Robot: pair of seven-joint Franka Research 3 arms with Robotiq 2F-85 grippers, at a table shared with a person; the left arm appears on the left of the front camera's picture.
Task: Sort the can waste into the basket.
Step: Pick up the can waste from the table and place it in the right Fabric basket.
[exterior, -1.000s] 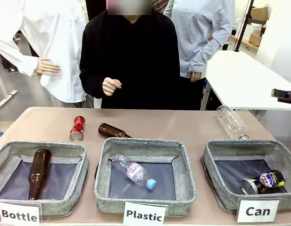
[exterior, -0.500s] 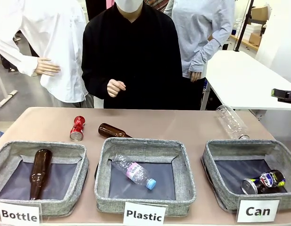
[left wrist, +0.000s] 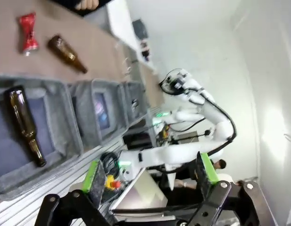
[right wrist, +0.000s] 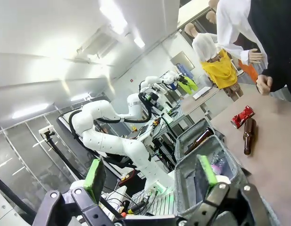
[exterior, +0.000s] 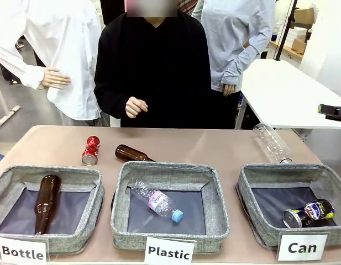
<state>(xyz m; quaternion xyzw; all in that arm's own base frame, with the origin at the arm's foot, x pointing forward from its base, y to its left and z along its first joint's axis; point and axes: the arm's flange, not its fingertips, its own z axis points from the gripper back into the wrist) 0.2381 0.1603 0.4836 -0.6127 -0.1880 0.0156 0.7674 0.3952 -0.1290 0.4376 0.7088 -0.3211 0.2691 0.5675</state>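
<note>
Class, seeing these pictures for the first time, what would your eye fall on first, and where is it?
Three grey bins in a row at the near edge stand out: the Bottle bin, the Plastic bin and the Can basket. A crushed dark can lies in the Can basket, while a crushed red can lies on the table behind the Bottle bin, near a brown bottle. A person in black stands at the far side.

The room is bright, lit from above. The front view is sharp, and shadows on the table are soft and faint. Both wrist views look bent at the edges. Ceiling lights glare white in the right one; the left one's wall looks washed out.
</note>
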